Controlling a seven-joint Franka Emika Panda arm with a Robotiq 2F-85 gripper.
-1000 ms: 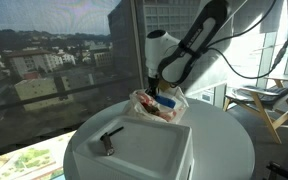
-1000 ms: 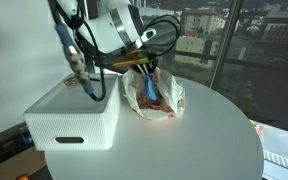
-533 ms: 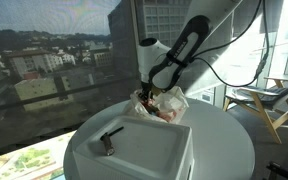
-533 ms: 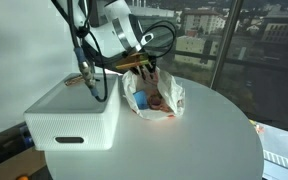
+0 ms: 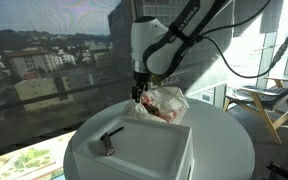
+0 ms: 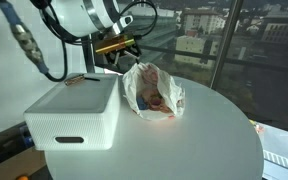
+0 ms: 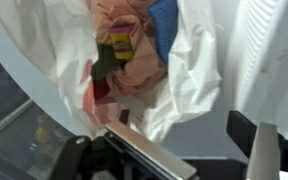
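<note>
Gripper [image 6: 117,47] hangs over the round table [image 6: 199,145], down close to the surface. Fingers [image 7: 149,155] are spread wide in the wrist view, with nothing pinched between them; the second finger shows at the frame's lower right.

Nearest object: white plastic bag [image 6: 152,90], crumpled and lying on the table just beside the white box [image 6: 72,112]. The bag's mouth is open toward the wrist camera.
- Wrist view: the bag [image 7: 189,75] fills the frame beyond the fingertips. It sits ahead of the open gap, with no contact visible.
- Contents seen through the opening: a blue item [image 7: 165,24], a small yellow item [image 7: 119,42], and pinkish wrapping around them. Labels are too blurred to read.
- In an exterior view the gripper sits low beside the bag, off toward the box side.
- In an exterior view the gripper [image 5: 137,90] appears close beside the bag's [image 5: 164,103] upper rim on the window side. Whether it touches cannot be told from this angle.

Surroundings: the white box [image 5: 152,150] occupies the table's near half and has a dark handle [image 5: 109,137] slot on its side. The table [image 5: 229,140] stands beside a large window [image 5: 44,60] overlooking city buildings.
</note>
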